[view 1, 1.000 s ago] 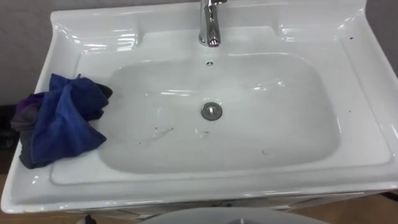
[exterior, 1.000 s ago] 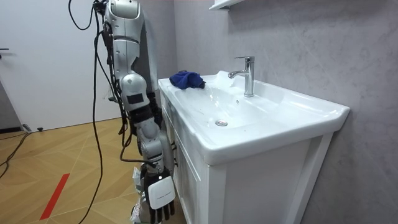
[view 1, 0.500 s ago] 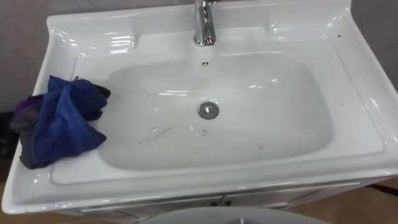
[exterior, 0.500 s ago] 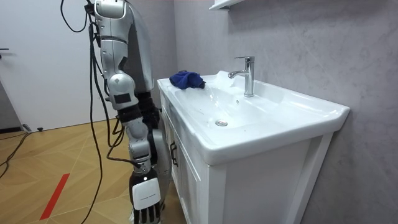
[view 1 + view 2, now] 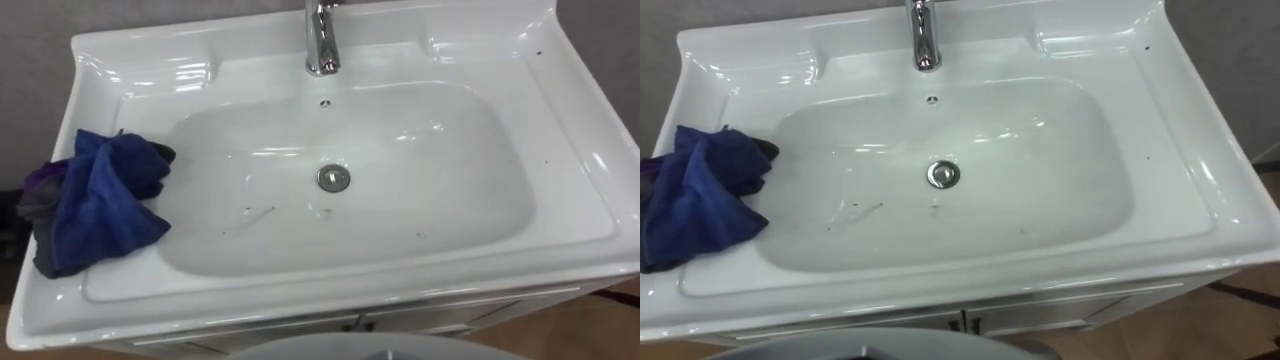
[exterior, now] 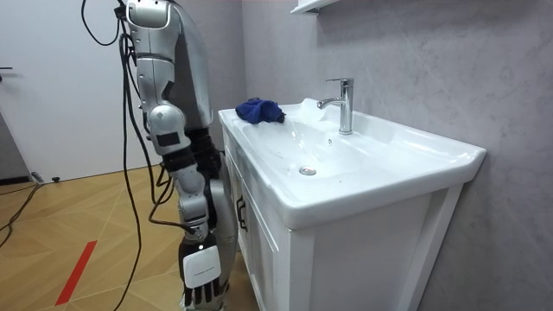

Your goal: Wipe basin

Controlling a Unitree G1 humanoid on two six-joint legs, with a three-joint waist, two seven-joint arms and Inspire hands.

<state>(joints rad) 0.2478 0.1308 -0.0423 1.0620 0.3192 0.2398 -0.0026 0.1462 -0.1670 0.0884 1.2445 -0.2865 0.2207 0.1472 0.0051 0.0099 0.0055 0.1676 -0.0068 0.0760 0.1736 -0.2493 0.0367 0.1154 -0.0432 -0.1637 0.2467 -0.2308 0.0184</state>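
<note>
The white basin [image 5: 330, 298] lies right below me, its bowl dry with a few dark specks and smears [image 5: 250, 212] left of the drain [image 5: 333, 178]. A crumpled blue cloth [image 5: 95, 200] with a dark patch rests on the basin's left rim, partly over the edge; in the room view the cloth [image 6: 259, 110] sits at the far end. I stand at the basin's front. My right hand [image 6: 203, 281] hangs low beside the cabinet with its fingers loose, holding nothing.
A chrome tap [image 5: 321, 40] rises at the back middle of the basin. The white cabinet [image 6: 268, 250] carries the basin against a grey wall. Wooden floor with a red line [image 6: 76, 272] stretches behind me.
The eye view has shifted a little, so the basin sits further left in it. In the room view my body has eased back from the cabinet and the hanging right arm swung with it.
</note>
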